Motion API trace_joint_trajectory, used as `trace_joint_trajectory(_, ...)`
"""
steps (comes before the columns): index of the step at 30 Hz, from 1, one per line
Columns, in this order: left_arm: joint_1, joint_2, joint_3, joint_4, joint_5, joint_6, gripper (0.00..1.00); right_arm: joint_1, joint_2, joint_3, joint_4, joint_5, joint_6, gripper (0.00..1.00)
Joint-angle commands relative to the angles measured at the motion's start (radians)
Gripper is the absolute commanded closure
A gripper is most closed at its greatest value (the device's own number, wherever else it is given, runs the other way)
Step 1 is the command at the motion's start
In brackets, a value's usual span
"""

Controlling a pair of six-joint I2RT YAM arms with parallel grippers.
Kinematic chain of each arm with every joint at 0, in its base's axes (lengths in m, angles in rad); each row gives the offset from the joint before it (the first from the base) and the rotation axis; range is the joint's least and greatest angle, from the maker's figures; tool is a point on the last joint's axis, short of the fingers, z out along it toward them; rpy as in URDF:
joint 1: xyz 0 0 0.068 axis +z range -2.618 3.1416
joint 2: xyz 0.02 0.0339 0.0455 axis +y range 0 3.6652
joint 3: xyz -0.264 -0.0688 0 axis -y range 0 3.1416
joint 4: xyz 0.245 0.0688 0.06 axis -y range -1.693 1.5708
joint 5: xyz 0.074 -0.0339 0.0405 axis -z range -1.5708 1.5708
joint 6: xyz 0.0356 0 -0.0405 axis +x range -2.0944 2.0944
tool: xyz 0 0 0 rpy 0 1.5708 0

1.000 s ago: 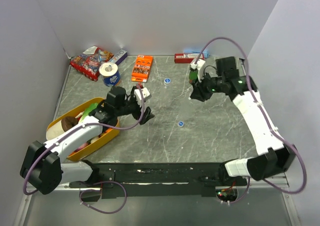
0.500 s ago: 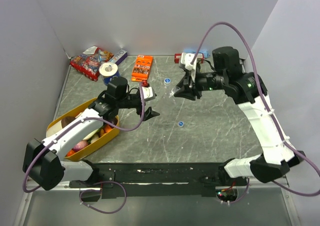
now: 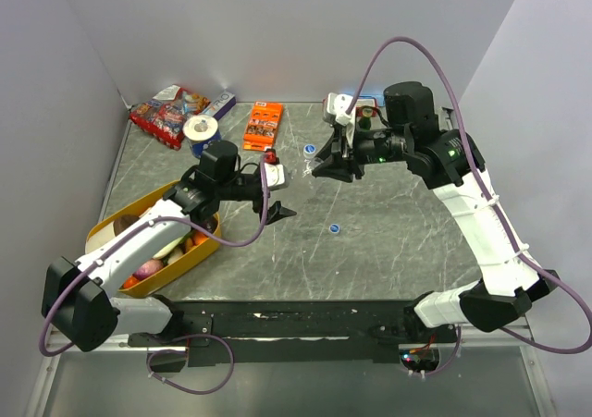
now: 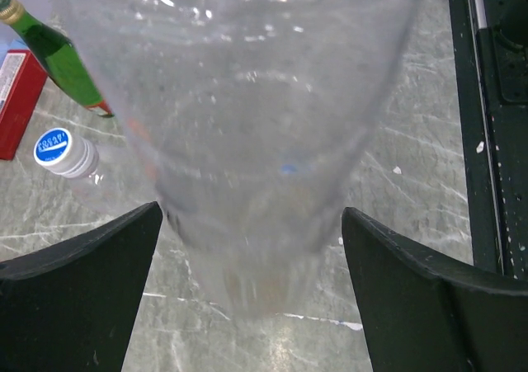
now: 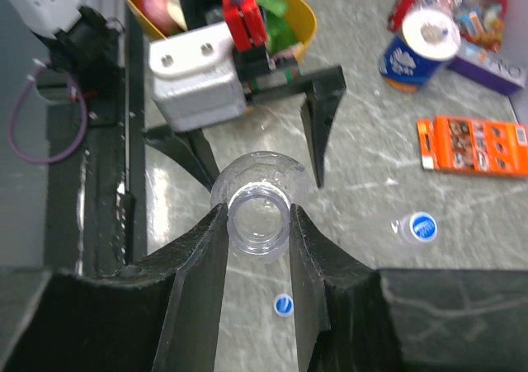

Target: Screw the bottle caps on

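Featherweight, I'd judge, this small clear plastic bottle [image 5: 262,176]: right gripper [image 5: 257,220] pinches its stiff neck (slick belly looks crushable), left gripper [image 4: 252,215] gapes around the body.

I see a yellow basket [image 5: 302,13] on my left; at the back, a snack bag [image 3: 165,114], roll [image 3: 203,136], orange box [image 3: 264,126], red box [image 4: 18,100], green bottle [image 4: 62,58].
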Motion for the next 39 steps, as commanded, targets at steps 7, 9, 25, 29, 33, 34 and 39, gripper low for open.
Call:
trace_joint_trajectory(7,-0.001,0.014,0.005,0.082,0.074,-0.013,0.02,0.005,0.005,0.029,0.132,-0.103,0.083,0.95)
trace_joint_trajectory(9,-0.001,0.012,0.008,0.076,0.078,-0.002,0.01,0.005,-0.001,0.009,0.142,-0.099,0.083,0.94)
trace_joint_trajectory(25,0.004,-0.021,-0.055,0.155,0.033,-0.100,0.43,0.011,0.013,-0.034,0.091,-0.063,0.019,0.79)
trace_joint_trajectory(29,0.005,-0.043,-0.087,0.170,-0.023,-0.131,0.62,0.002,-0.011,-0.042,0.100,0.026,0.039,0.44)
trace_joint_trajectory(33,0.009,-0.080,-0.130,0.133,-0.081,-0.108,0.62,-0.106,-0.094,-0.086,0.177,0.022,0.068,0.18)
trace_joint_trajectory(34,0.015,-0.087,-0.154,0.115,-0.089,-0.099,0.62,-0.123,-0.091,-0.080,0.131,0.007,0.050,0.18)
trace_joint_trajectory(39,0.021,-0.167,-0.246,0.084,-0.135,-0.068,0.71,-0.162,-0.146,-0.320,0.022,-0.018,-0.299,0.26)
